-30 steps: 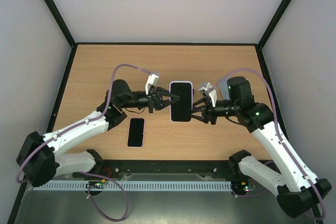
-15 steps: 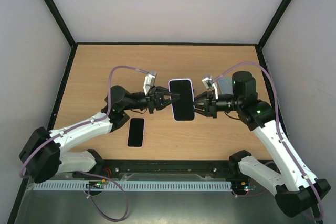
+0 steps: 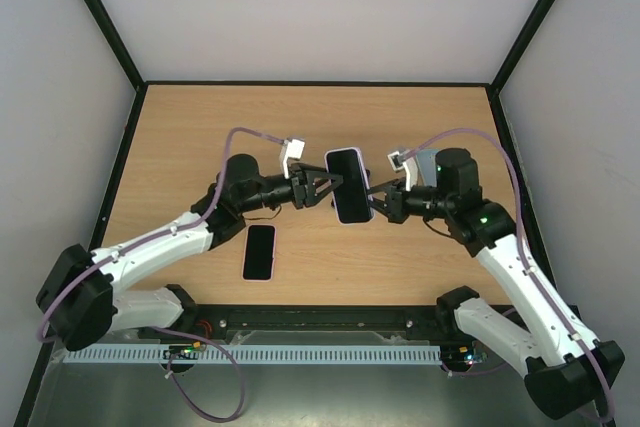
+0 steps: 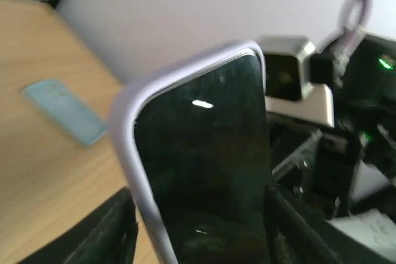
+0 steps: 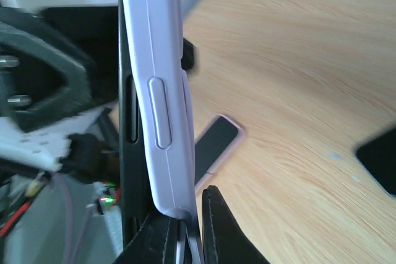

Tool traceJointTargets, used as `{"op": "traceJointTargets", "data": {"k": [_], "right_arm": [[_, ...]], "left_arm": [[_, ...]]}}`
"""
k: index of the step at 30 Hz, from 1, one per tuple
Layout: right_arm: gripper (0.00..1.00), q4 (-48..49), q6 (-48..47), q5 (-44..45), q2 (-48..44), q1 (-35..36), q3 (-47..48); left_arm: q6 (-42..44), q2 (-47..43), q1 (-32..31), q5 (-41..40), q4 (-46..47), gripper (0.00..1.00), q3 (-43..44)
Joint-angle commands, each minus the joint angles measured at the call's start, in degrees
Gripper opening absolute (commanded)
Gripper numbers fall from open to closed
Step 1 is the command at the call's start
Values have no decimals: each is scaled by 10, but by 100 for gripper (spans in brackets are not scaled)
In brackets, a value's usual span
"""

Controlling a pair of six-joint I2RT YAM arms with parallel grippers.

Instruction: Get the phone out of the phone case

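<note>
A phone [image 3: 347, 187] with a dark screen sits in a lilac phone case [image 4: 127, 134] and hangs in the air over the middle of the table. My left gripper [image 3: 322, 187] is open. In the left wrist view its fingers [image 4: 117, 233] stand on either side of the phone's lower end, with a strip of table showing beside the case. My right gripper [image 3: 378, 200] comes from the other side. In the right wrist view it [image 5: 189, 230] is shut on the thin lip of the phone case [image 5: 158, 91], with the black phone body [image 5: 125, 128] along the case's left face.
A second phone in a pink case [image 3: 259, 252] lies flat on the table near the left arm, and shows in the right wrist view [image 5: 213, 146]. A light blue case [image 4: 65, 112] lies behind the right gripper. A dark object [image 5: 378, 159] lies at the right edge.
My left gripper has opened off the phone's side. My right gripper has closed on the case's edge. The phone has tilted and shifted slightly to the right.
</note>
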Motion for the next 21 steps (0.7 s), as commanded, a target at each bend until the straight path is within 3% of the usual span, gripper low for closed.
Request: {"op": "traceJointTargets", "data": {"k": [1,5,10,14,21], "right_arm": [[2,35,28,141,1,-14,-75],[2,65,66,194,3,-37,-131],[2,56,124,294,23,-44,-147],[2,35,151,385,47,-50,-151],[2,21,176,410,94,-58,-137]], "left_arm": [[91,-63,2,-206,-184,62,16],[115,-99,-5,-317,-209,67,-6],[138,-84,-74,-422,-208,61,-29],[178,-25,-158,-532,-209,58,-12],[260,111,-254,-644,-155,63,31]]}}
